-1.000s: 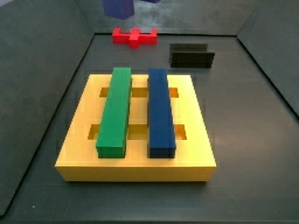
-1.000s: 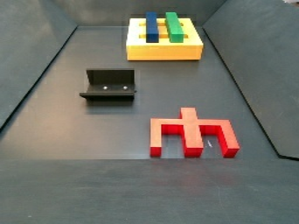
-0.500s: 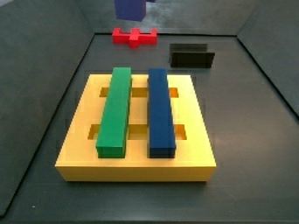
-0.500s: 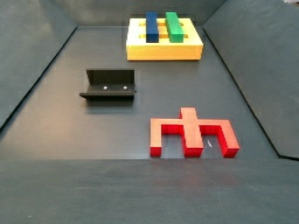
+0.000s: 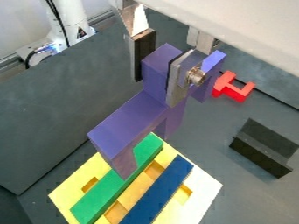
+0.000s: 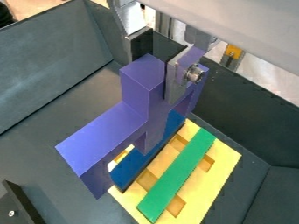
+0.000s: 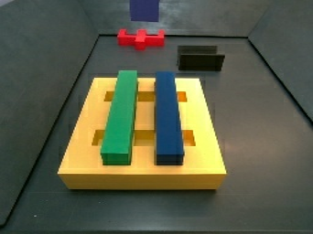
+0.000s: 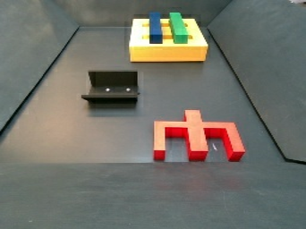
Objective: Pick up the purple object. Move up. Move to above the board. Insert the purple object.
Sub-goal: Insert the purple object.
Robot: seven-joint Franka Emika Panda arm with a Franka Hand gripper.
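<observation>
Clamped between the flat silver fingers of the gripper: the matte purple bridge-shaped object, held by its upper part, legs hanging below. Since a moment ago, turned in place at the top edge of a side view, high over the floor. Judged as the carry step, well underway. Beneath it in both wrist views, the thick yellow slotted board, with green bar and blue bar seated. Farther away, the red notched block and the dark fixture.

Matte purple object, smooth yellow board, hand silver metal plates
</observation>
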